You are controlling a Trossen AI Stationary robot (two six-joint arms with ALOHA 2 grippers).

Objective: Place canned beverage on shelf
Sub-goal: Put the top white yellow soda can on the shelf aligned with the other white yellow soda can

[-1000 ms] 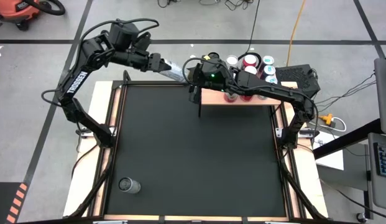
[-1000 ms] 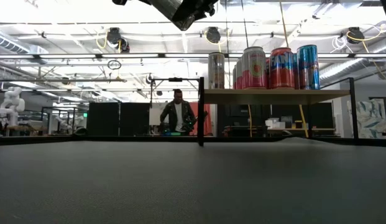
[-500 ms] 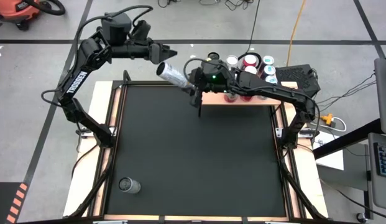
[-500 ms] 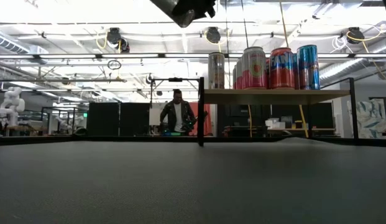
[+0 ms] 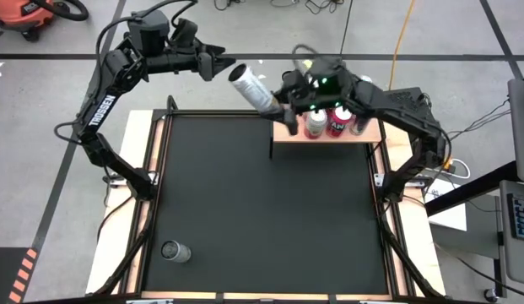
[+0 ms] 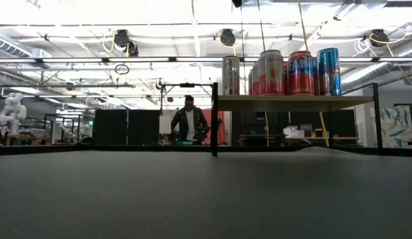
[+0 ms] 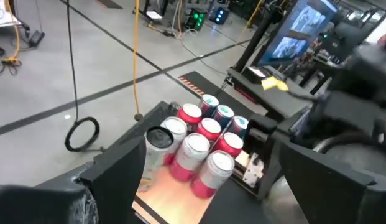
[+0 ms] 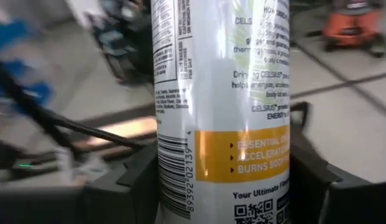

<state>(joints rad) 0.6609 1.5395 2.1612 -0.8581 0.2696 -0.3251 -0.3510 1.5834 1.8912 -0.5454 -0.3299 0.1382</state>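
A white can (image 5: 249,87) with an orange band hangs tilted in the air beyond the table's far edge, left of the shelf. My right gripper (image 5: 278,105) is shut on it. The can fills the right wrist view (image 8: 220,81). My left gripper (image 5: 223,66) stands open and empty just beyond the can's free end. Its wide-apart fingers show in the left wrist view (image 7: 208,152). The shelf (image 5: 371,131), a light-wood board on a black frame, stands at the far edge with several cans upright on it. It also shows in the low view (image 6: 295,103). My right gripper pinches the can between its two fingers (image 8: 133,186) at the part with the barcode and orange band (image 8: 180,177), near the can's end. The fingers come from the shelf's side. The can sticks out tilted toward the far left, clear of table and shelf.
A silver can (image 5: 175,251) sits on the black mat near the front left corner. The shelf's black post (image 5: 271,145) stands below my right gripper. A dark case (image 5: 405,101) lies right of the shelf. A person (image 6: 188,119) stands far behind the table.
My left gripper has let go of the can and drawn back toward the far left. My right gripper has kept the can and has risen with it out of the low view. The right arm still hangs over the cans on the shelf.
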